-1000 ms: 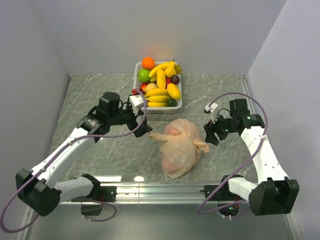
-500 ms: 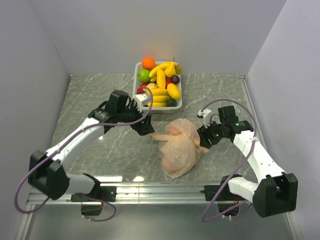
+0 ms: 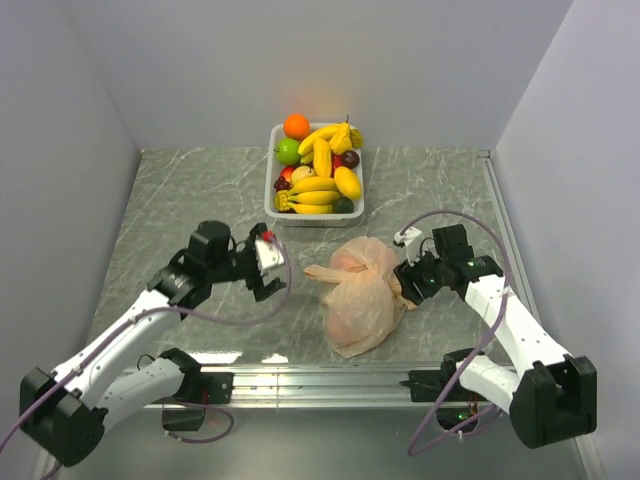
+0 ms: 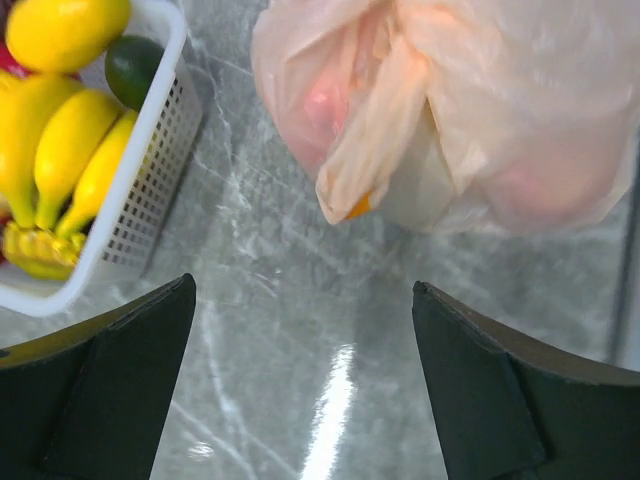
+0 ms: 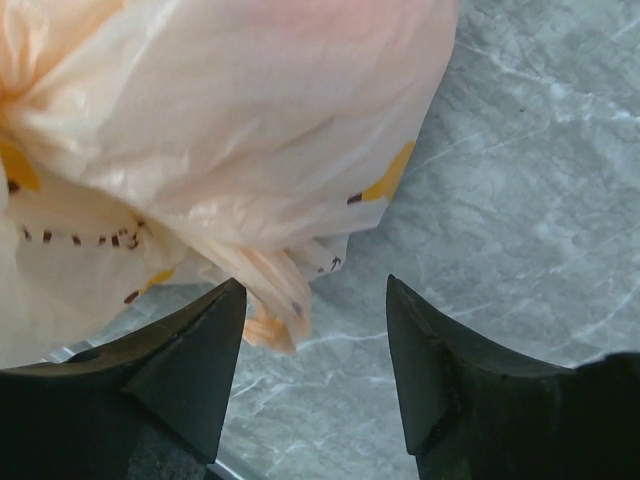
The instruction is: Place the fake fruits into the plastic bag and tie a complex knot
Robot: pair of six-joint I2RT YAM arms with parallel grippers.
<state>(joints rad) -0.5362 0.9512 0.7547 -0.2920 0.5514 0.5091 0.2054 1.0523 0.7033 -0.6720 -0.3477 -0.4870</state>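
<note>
**1. Reference object.** The thin, crinkled, translucent peach-orange plastic bag [image 3: 358, 300] lies on the grey-green marble-pattern table [image 3: 190, 190]. All positions below are given relative to this bag.

**2. Bag contents.** Rounded pink-red shapes [image 3: 345, 262] show through the film. These are fake fruits inside the bag. Their exact type cannot be determined.

**3. Bag closure.** The plastic is gathered into a twisted knot [image 3: 385, 283] on the bag's right side. One flat handle end [image 3: 316, 272] projects from the bag's left side. A second handle end [image 5: 272, 295] projects from its right side.

**4. Remaining fruit.** The white perforated rectangular plastic tray [image 3: 270, 190] stands beyond the bag, on its far side and slightly left, and does not touch it. The tray holds:
- yellow bananas [image 3: 315, 185]
- an orange [image 3: 296, 126]
- a green lime [image 3: 288, 151]
- a dark plum [image 3: 350, 158]

**5. Left gripper.** The left gripper [image 4: 302, 290] is positioned to the left of the bag, near it and not touching. The jaws are spread wide. Only bare table lies between them, so nothing is grasped.

**6. Right gripper.** The right gripper [image 5: 315, 285] is positioned just beside the bag's right side, at the knot.
- The jaws stand apart and are not clamped.
- The right-side handle end lies in the gap, close to one finger [image 5: 190, 350].
- Whether that finger touches the plastic cannot be determined.
</note>
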